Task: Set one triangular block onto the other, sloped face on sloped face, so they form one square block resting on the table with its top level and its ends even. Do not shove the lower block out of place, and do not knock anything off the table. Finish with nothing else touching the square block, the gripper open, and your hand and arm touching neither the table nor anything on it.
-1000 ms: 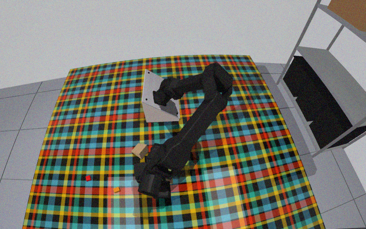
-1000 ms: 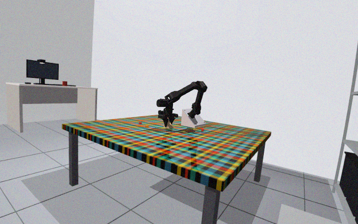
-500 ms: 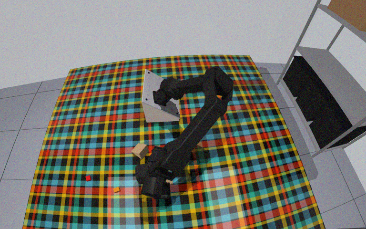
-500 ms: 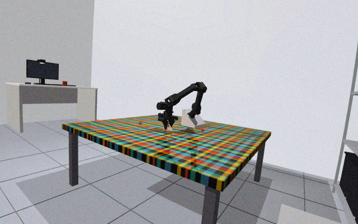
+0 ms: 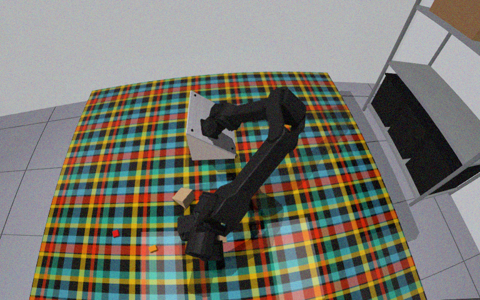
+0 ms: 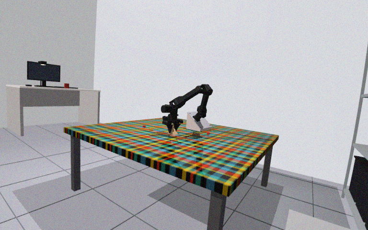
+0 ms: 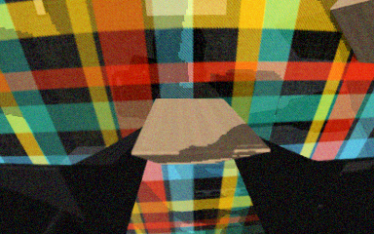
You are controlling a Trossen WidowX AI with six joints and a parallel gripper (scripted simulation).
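Your black tool (image 7: 200, 148): jaws parted just wider than tan wooden triangular block (image 7: 195, 128), gripping nothing. Block sits between fingers, apparently resting on plaid surface (image 5: 318, 212). Second tan triangular block (image 5: 183, 197) lies nearby, apart, not mated. Likely set down so you can regrip for slope-to-slope placement.

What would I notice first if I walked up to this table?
Probably the table, with its loud plaid top in red, yellow, teal and black. Next comes the black arm, which bends over the table from a grey wedge near the back. Its open gripper is down low, with a tan triangular block between the fingers.
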